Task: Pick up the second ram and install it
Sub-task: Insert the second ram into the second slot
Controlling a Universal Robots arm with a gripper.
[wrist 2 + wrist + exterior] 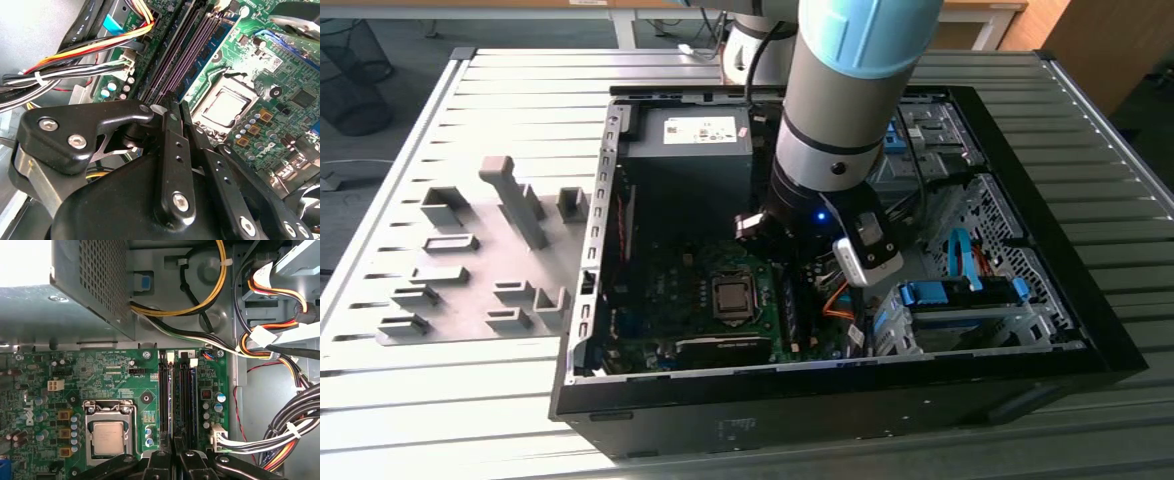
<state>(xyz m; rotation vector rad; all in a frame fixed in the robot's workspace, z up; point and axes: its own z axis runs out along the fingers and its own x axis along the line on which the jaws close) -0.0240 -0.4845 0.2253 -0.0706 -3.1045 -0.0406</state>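
My gripper (771, 248) hangs low inside the open computer case (1067, 330), over the memory slots (182, 390) just beside the processor socket (107, 437). In both wrist views its black fingers (172, 150) are drawn together. The second ram (173, 405) shows edge-on as a thin strip running from between the fingertips along one slot, in line with it. How deep it sits in the slot is hidden by the fingers. White slot latches (170, 355) stand at the far end.
Bundles of coloured cables (280, 440) lie close beside the slots. The power supply box (687, 150) fills the case's back corner, and blue drive-bay clips (961, 290) sit at the exterior view's right. A grey fixture plate with blocks (467, 260) lies outside the case on the left.
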